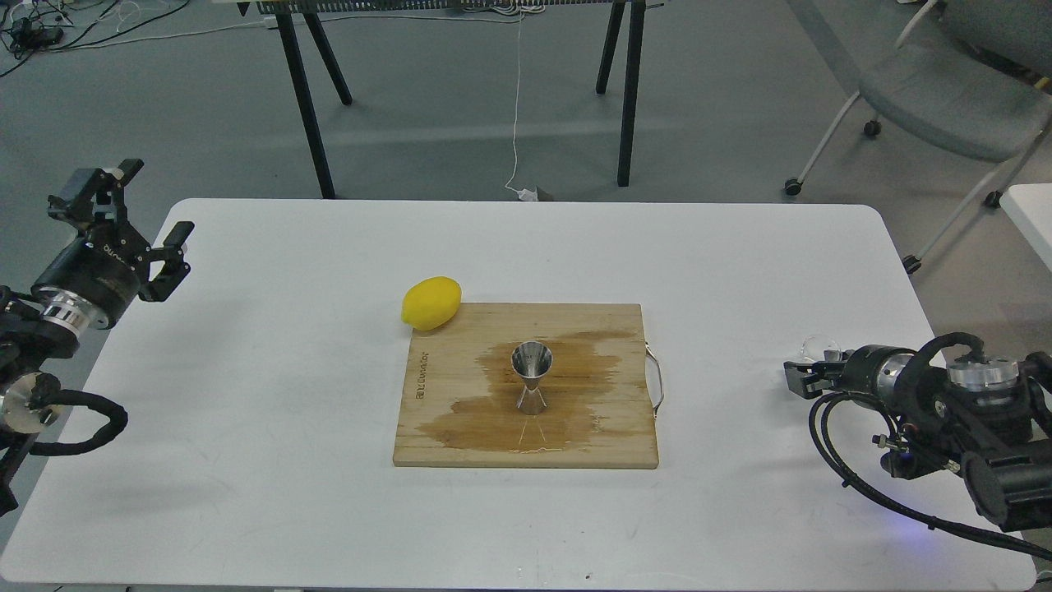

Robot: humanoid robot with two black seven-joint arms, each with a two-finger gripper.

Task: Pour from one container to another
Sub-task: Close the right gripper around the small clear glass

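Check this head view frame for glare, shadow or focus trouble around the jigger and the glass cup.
Head view: sharp overall, lighting soft and even; the jigger shows bright highlights and a faint reflection on the wet cutting board; the glass cup nearly vanishes against the white table at the right gripper.

Yellow lemon [431, 302], shiny silver jigger [532, 376], tan wooden board [608, 436] (darker brown wet patch), white table [271, 395].

White counter [288, 395] carries a wooden cutting board [608, 436], centre, with a dark wet stain [575, 370] across its middle. Lemon [431, 302] touches the board's far left corner. Grey chair [945, 99] behind, right.
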